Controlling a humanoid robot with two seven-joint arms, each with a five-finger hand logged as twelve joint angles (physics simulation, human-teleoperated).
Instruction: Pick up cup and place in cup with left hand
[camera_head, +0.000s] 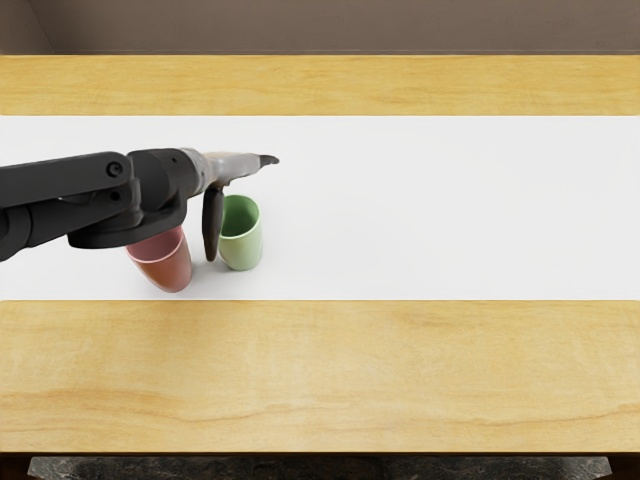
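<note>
My left hand reaches in from the left, its fingers stretched out to the right just beyond the green cup's rim and its thumb pointing down. The thumb hangs at the left side of the green cup, which stands upright; whether they touch cannot be told. The hand is open and grasps nothing. Left of the thumb is the red-pink cup, its rim partly hidden under the wrist.
A white strip runs across the wooden table, and both cups are near the strip's front edge. The dark left forearm covers part of the strip's left end. A wall rises behind the table.
</note>
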